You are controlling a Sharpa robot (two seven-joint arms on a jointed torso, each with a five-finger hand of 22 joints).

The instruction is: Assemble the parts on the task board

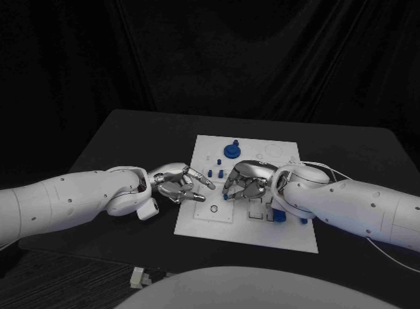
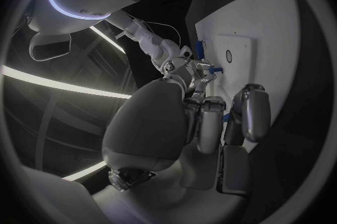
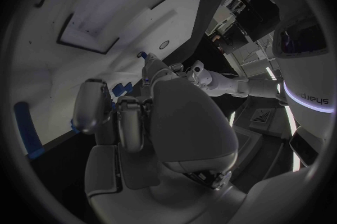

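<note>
The white task board [image 1: 252, 222] lies in the middle of the black table. A blue knob [image 1: 232, 150] stands near its far edge, and small blue pegs [image 1: 216, 172] stand between the two hands. My right hand [image 1: 248, 181] curls down over the board's middle and pinches a small blue part [image 1: 227, 197] at its fingertips; the same part [image 2: 214, 71] is seen from the left wrist. My left hand [image 1: 182, 183] hovers at the board's left edge with its fingers spread toward the pegs and holds nothing. More blue pieces [image 1: 277, 217] lie under the right wrist.
A round hole [image 1: 214, 208] and a raised white plate [image 1: 213, 214] sit on the board's near left part. The black table [image 1: 126, 138] runs on around the board. A long blue bar [image 3: 24, 128] lies by the board's edge near my right hand [image 3: 133, 123].
</note>
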